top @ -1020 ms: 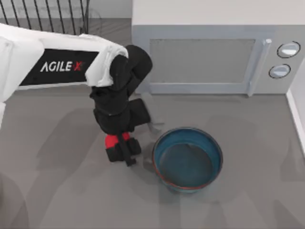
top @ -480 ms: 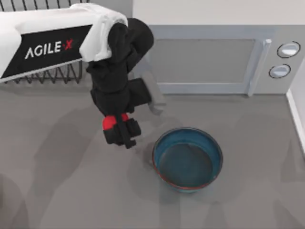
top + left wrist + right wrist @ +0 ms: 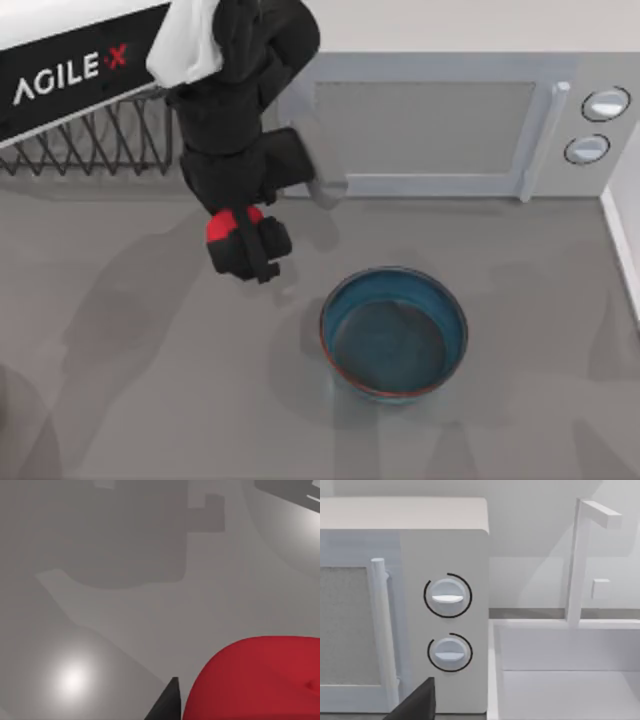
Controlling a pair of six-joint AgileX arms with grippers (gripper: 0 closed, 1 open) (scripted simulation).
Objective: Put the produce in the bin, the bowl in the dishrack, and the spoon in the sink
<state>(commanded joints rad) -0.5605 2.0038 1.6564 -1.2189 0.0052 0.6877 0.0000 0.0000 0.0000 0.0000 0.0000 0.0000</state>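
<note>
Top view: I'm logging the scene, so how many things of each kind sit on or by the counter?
Bowl: 1
Red produce, held in the left tool: 1
Dishrack: 1
Microwave: 1
Total: 4

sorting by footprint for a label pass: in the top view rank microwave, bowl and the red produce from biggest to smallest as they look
1. microwave, largest.
2. bowl.
3. produce, smallest; the left gripper covers part of it, and it is nearer the camera.
</note>
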